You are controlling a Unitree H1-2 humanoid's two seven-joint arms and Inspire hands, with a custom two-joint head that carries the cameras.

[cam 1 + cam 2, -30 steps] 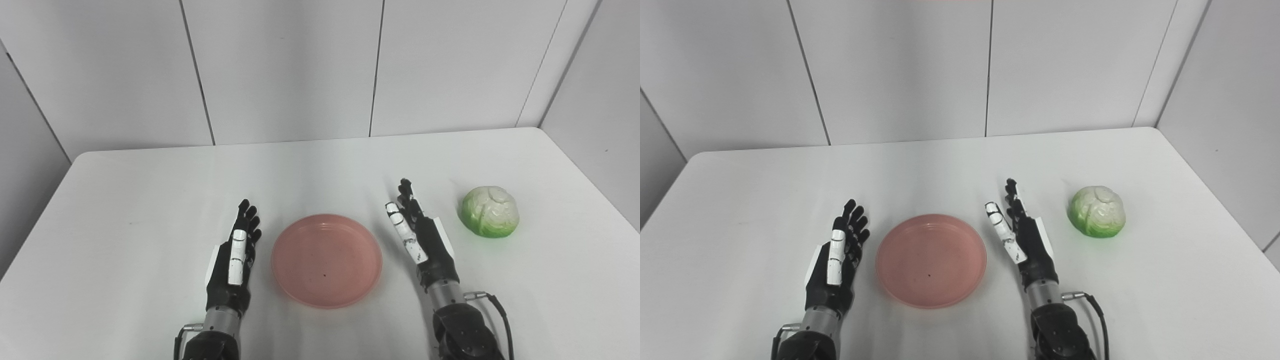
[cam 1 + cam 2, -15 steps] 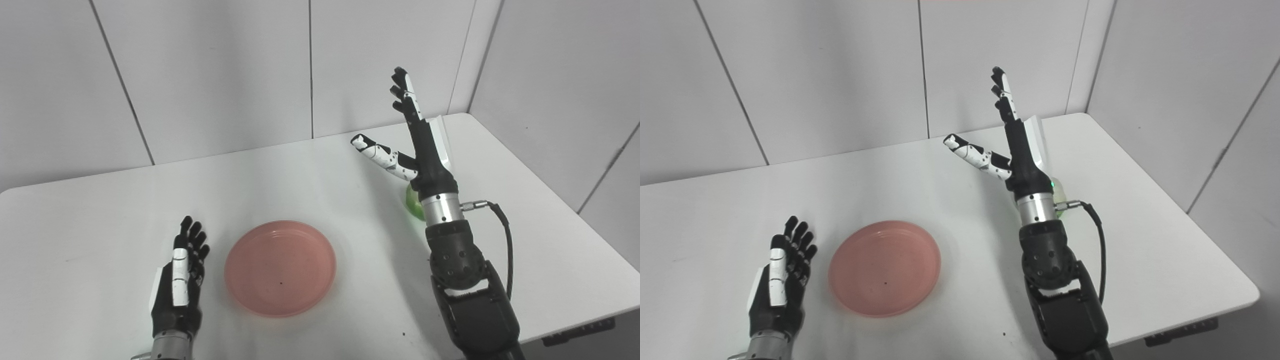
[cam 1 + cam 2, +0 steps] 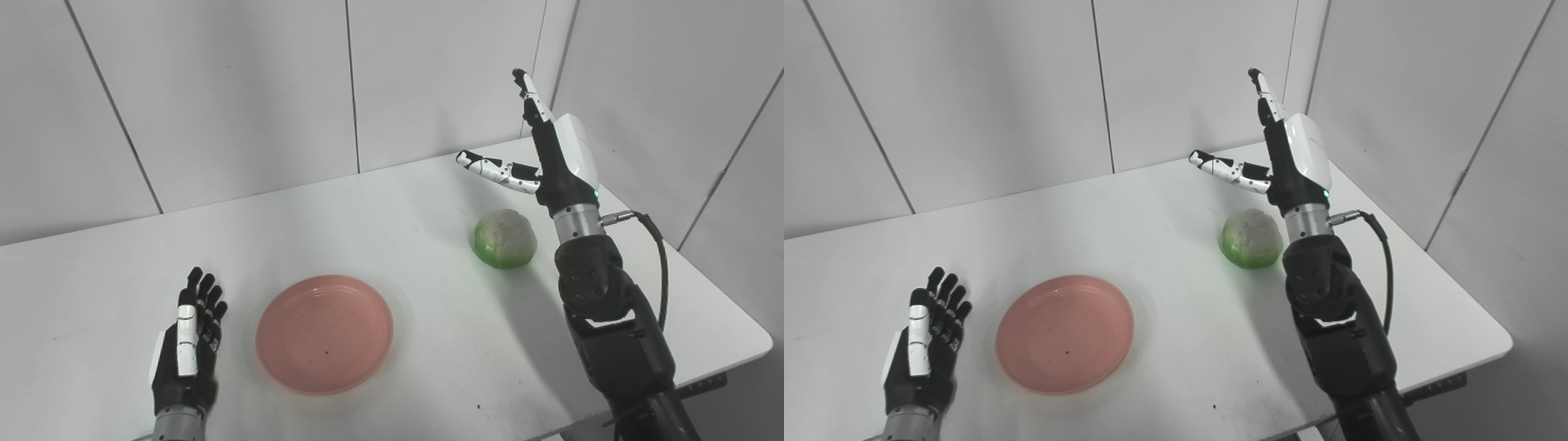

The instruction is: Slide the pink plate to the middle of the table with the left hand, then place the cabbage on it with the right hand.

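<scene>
— So where did things stand?
— Right hand was raised, fingers spread, above the cabbage lying on the table; the pink plate sat beside the flat, spread left hand.
— Risk?
— A hasty descent might have nudged the round cabbage rolling away.

Pink plate lies empty on the white surface, approx. 7 o'clock from picture centre, w/ left hand flat just beside it at 9 o'clock, fingers apart, not touching. Cabbage sits well apart from plate, at its 2 o'clock. Right hand is raised above cabbage at 12 o'clock, fingers straight up, thumb out toward 9 o'clock, holding nothing.
</scene>
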